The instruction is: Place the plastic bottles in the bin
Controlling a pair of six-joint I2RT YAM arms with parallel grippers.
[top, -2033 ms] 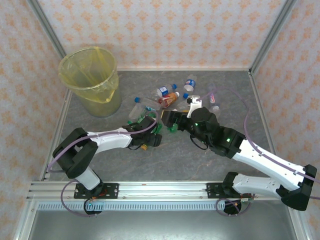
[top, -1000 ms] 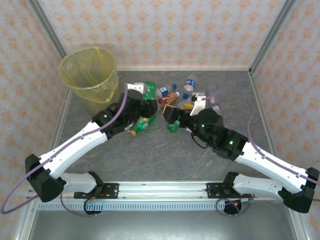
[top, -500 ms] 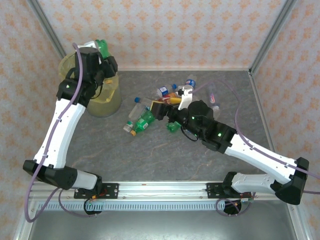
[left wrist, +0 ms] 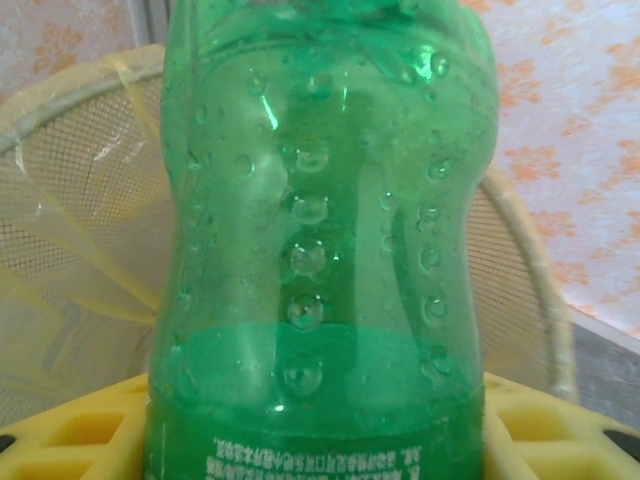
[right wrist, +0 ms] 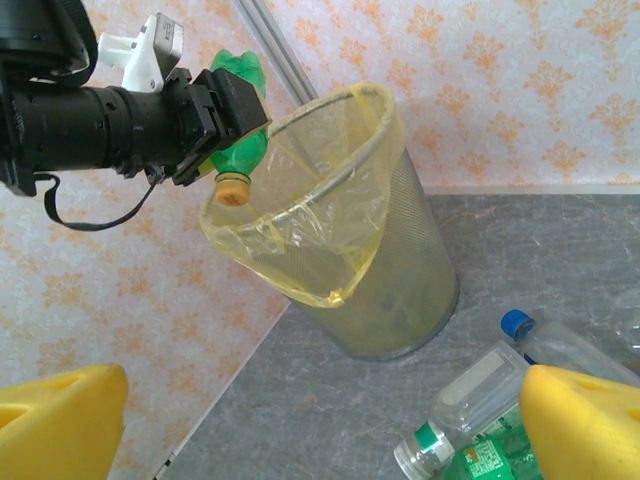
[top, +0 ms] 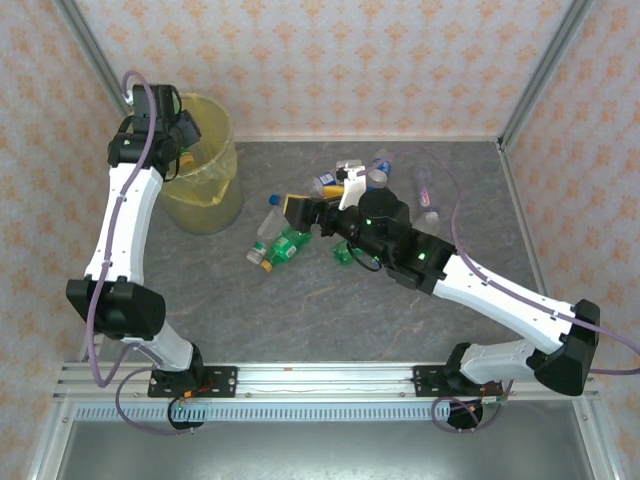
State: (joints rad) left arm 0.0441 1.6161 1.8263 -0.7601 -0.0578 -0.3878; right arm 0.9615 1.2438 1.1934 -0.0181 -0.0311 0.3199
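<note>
One green plastic bottle with an orange-yellow cap (right wrist: 238, 150) sits clamped in the left gripper (right wrist: 215, 118), whose jaws are partly closed around the bottle's body. The bottle hangs tilted with its cap downward. It is held high over the left edge of the round mesh bin lined with a translucent yellow bag (right wrist: 345, 255), apparently so that it can fall inside once let go. From the right wrist view the cap is close to the rim rather than over the middle of the mouth, so a release here risks clipping the edge.

The right gripper (top: 303, 211) is spread as wide as it goes and holds nothing. It hovers well above the cluster of remaining plastic bottles (top: 345, 185) on the grey stone-patterned table (top: 330, 310), probably lined up for the next pick. Nearest its yellow fingertips (right wrist: 585, 420) lie a clear bottle with a blue cap (right wrist: 490, 375) and a second green bottle with a printed label (top: 290, 245), both on their sides and well apart from the bin.
</note>
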